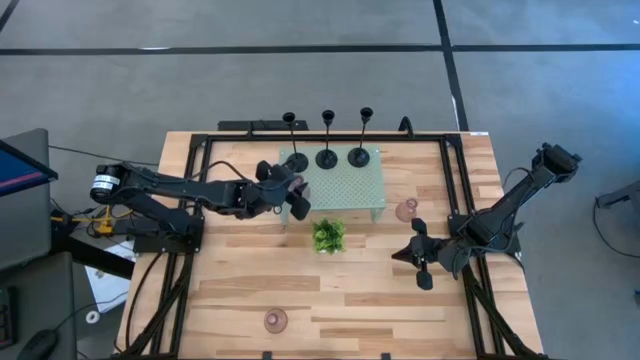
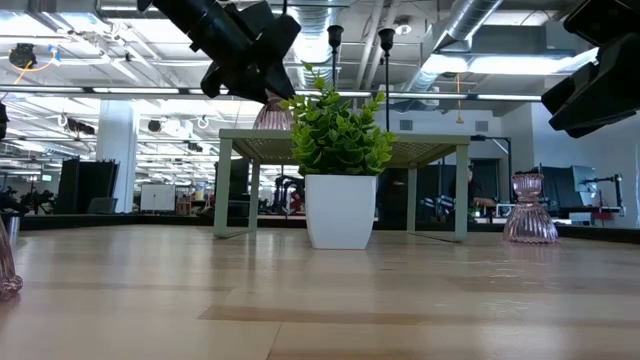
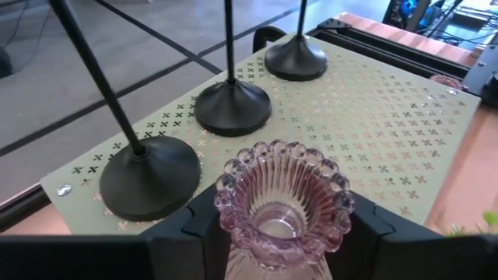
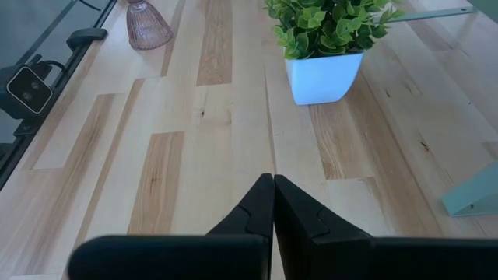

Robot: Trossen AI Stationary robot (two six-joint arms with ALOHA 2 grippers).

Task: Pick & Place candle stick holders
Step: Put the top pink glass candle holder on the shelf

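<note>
High view: three black holders stand in a row along the upper edge of the green stand at frame centre, and the left gripper sits over the stand's left edge, clamped on a pink holder. Two more pink holders rest on the table, one just right of the stand and one near the bottom edge; the plant sits below the stand. The right gripper waits at centre right. Low view: the left gripper, upper left, carries the pink holder just above the stand top. Left wrist view: the pink holder sits between the fingers, with the nearest black base close beside it. Right wrist view: the right gripper has its fingers pressed together over bare wood. This looks like the placing step; next, lower the glass squarely onto open stand surface clear of the black base, then release.
</note>
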